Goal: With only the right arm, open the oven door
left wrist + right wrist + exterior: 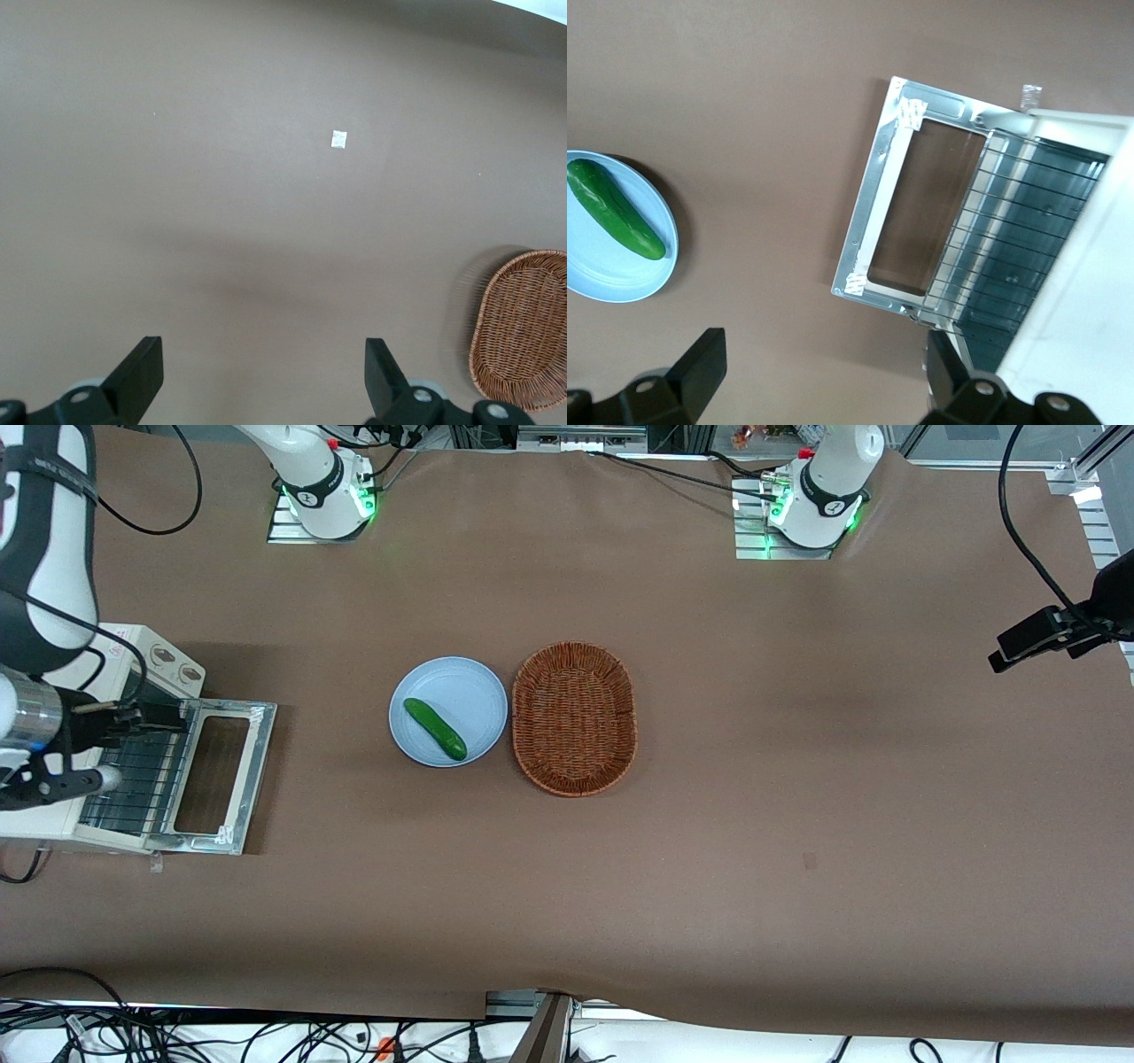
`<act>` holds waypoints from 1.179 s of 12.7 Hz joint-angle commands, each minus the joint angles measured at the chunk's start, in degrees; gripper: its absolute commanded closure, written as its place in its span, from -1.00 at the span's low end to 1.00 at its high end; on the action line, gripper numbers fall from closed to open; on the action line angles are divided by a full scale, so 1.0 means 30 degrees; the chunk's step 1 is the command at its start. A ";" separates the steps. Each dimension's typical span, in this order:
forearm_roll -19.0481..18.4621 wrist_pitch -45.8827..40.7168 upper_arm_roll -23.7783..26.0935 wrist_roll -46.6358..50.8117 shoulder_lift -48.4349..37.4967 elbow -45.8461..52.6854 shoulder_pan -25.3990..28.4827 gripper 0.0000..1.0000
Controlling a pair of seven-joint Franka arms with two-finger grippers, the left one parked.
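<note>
The oven door (254,762) lies swung down flat on the brown table in front of the cream-white toaster oven (133,657), its window facing up. The wire rack (133,779) inside the oven shows through the opening. In the right wrist view the door (873,221) and the rack (1010,239) are seen from above. My right arm's gripper (152,716) hovers over the oven's mouth, above the hinge end of the door. The gripper (824,359) is open, with only bare table showing between its black fingers (704,359). It touches nothing.
A light-blue plate (461,686) holding a green cucumber (435,728) sits mid-table, beside an oval wicker basket (574,717) that lies toward the parked arm's end. The plate (602,274) and cucumber (616,208) also show in the right wrist view.
</note>
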 commanded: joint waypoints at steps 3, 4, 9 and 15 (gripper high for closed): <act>-0.0138 0.0005 0.0055 0.2274 -0.3329 -0.2558 -0.0013 -1.00; -0.0197 0.0092 0.0056 0.2690 -0.3681 -0.2939 -0.0042 -1.00; -0.0197 0.1060 0.0642 0.2753 -0.6055 -0.5518 -0.0921 -1.00; -0.0255 -0.0048 0.0759 0.3340 -0.6235 -0.4297 -0.0630 -1.00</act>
